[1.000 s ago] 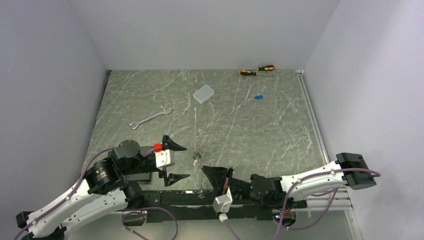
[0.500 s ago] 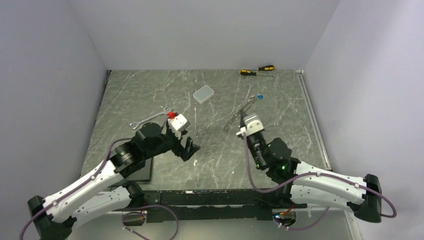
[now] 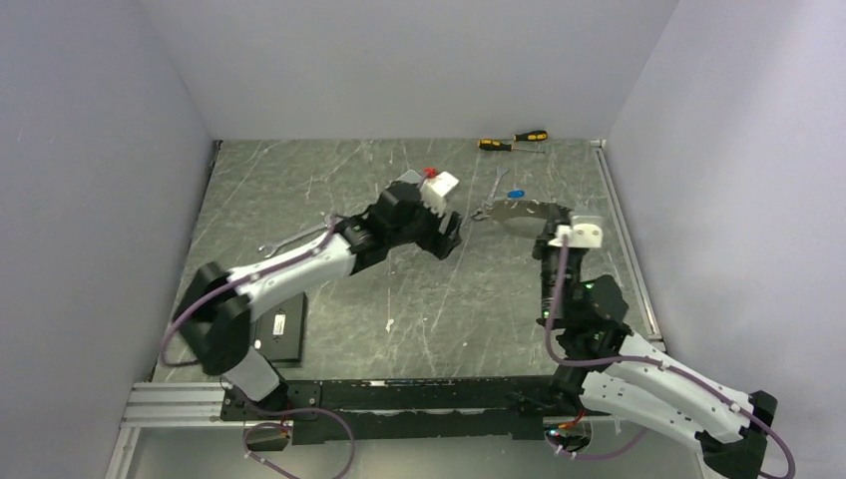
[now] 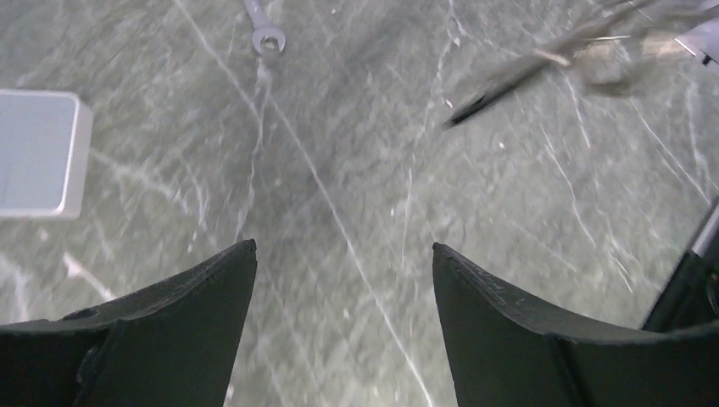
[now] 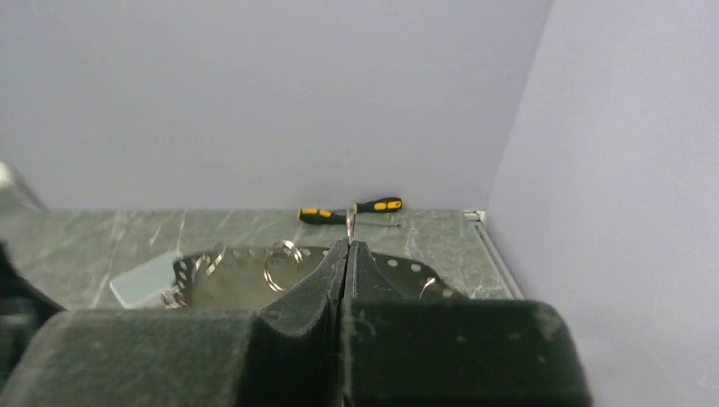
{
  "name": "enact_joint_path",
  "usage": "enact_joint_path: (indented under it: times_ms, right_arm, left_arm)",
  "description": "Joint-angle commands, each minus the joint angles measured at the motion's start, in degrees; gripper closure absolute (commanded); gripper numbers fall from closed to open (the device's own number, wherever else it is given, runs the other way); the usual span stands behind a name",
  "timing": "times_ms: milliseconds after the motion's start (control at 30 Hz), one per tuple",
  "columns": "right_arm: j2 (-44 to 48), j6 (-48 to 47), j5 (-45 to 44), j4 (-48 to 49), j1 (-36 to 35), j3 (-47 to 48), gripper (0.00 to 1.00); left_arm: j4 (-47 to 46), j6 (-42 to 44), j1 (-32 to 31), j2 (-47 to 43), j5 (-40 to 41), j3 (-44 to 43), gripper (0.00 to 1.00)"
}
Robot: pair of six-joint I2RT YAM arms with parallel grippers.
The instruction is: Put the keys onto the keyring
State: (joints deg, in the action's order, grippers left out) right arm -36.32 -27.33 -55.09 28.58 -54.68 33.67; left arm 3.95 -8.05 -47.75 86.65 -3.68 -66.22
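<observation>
Two grippers are held over the far half of the grey-green marbled table (image 3: 299, 190). The left gripper (image 4: 343, 250) hangs spread and empty, apparently free to fetch a key. The right gripper (image 5: 348, 254) is clenched on the thin silvery oval perforated keyring (image 3: 511, 209), holding it off the table, likely to present it for threading. One small blue-headed key (image 3: 515, 195) lies on the table nearby, not yet threaded.

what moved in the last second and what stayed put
Both arms swung out from the near edge toward the far side of the table. The right end effector, shut throughout, carried the keyring to the far right and holds it up near the blue key. The left end effector, open, moved out beside the grey box. The blue key and the screwdrivers stayed put.
</observation>
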Motion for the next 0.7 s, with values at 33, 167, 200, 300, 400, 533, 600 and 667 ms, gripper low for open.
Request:
enact_joint_path:
  times_ms: [33,167,200,300,400,533,600,667]
  right_arm:
    - [3.5,-4.5,-3.0,12.9,1.8,1.3,1.0]
    - [2.9,-12.1,-3.6,21.6,3.4,2.0,1.0]
    - [2.7,-13.8,-3.6,23.2,3.9,2.2,1.0]
    - [3.0,-16.6,-3.2,25.3,5.6,3.2,1.0]
    - [4.8,-14.8,-2.3,22.1,6.6,4.1,1.0]
    - [8.0,-10.0,-1.0,15.2,6.9,4.5,1.0]
    - [9.8,-6.6,-0.3,10.0,6.9,4.5,1.0]
    - [11.4,-4.0,0.1,6.7,6.9,4.2,1.0]
  left_arm:
    - [-5.2,0.7,1.4,14.5,-6.9,-12.6,0.21]
    - [-7.3,-0.5,3.2,25.3,-11.4,-23.1,0.25]
    - [-8.2,-1.5,3.9,28.2,-13.0,-25.2,0.26]
    - [-11.7,-5.0,6.0,36.2,-17.8,-31.7,0.28]
    - [-11.4,-5.3,7.4,44.3,-19.8,-40.7,0.31]
    - [-10.4,-6.7,8.7,55.0,-21.7,-53.0,0.32]
    - [-13.6,-10.7,10.0,60.2,-23.3,-56.9,0.32]
    - [-19.0,-16.2,11.1,64.3,-24.4,-59.2,0.34]
